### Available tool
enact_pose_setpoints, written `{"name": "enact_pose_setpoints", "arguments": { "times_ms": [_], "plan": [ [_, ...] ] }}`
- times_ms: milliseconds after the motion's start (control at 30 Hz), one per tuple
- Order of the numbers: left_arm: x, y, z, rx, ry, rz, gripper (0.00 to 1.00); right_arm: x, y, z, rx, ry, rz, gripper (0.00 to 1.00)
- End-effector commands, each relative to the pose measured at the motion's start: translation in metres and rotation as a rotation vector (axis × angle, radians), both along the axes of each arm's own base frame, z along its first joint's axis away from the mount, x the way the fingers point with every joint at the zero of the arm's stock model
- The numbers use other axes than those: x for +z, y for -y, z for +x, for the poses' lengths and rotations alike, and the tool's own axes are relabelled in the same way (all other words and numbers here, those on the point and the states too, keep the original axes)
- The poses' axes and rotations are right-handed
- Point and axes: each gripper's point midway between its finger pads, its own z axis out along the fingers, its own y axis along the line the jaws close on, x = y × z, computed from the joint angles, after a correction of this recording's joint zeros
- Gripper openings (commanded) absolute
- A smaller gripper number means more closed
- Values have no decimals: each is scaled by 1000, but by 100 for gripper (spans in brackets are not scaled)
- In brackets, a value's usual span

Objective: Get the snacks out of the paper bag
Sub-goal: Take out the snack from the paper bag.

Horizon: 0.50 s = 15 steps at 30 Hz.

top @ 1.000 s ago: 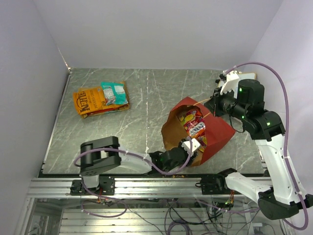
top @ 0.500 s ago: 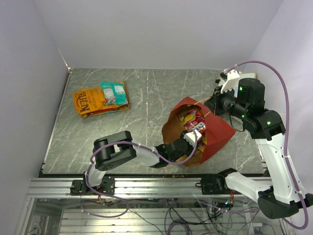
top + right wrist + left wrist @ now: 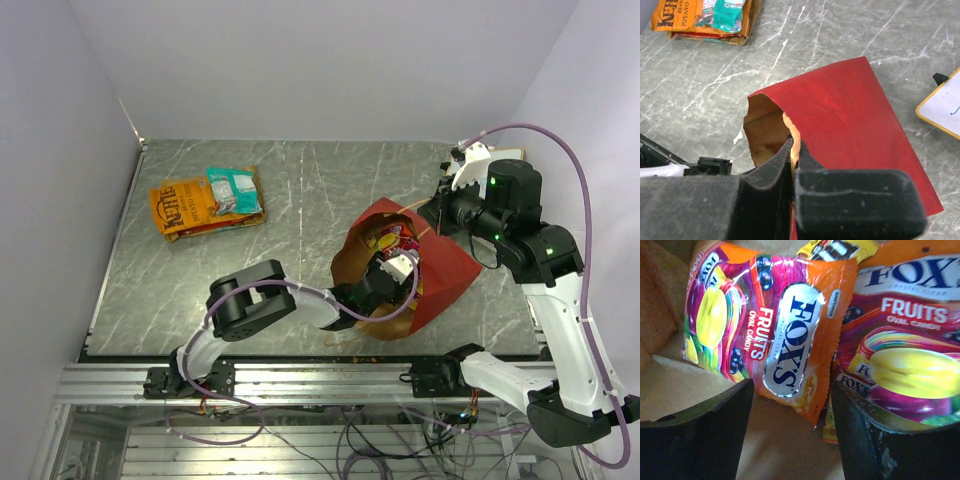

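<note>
Reach-in step: left pincer [image 3: 792,427] wide open inside bag [image 3: 450,265], straddling Fox's packet [image 3: 785,350]. Right pincer [image 3: 792,160] clamps bag handle. Several snacks [image 3: 205,200] lie on desk [image 3: 300,200]. Next: close on packet, lift out.

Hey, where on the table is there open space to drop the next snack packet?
Bare table lies between the orange chip bag pile and the paper bag, and in the near left corner. Crowded: inside the bag, where the open left gripper sits among packets, and the far right, where the right gripper pinches the handle.
</note>
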Motion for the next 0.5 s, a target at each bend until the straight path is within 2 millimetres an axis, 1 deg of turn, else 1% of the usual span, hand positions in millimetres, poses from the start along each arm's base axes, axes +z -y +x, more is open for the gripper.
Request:
{"name": "enact_pose_setpoints", "arguments": {
  "times_ms": [0,100,200,267,367,467],
  "plan": [
    [-20,-10,18,112,16,87,75,12,1,-1,-9,45,13,0],
    [-25,-20,27,153,4,96,76,12,2,-1,-13,47,10,0],
    [-29,-23,31,154,-20,95,73,11,3,-1,-17,48,10,0],
    [-34,-22,30,142,-28,105,75,11,3,-1,-15,48,12,0],
    [-35,-15,25,105,-43,68,82,10,2,0,-16,45,12,0],
    [-43,-14,23,108,-70,68,86,10,2,0,-15,46,13,0]
  ]
}}
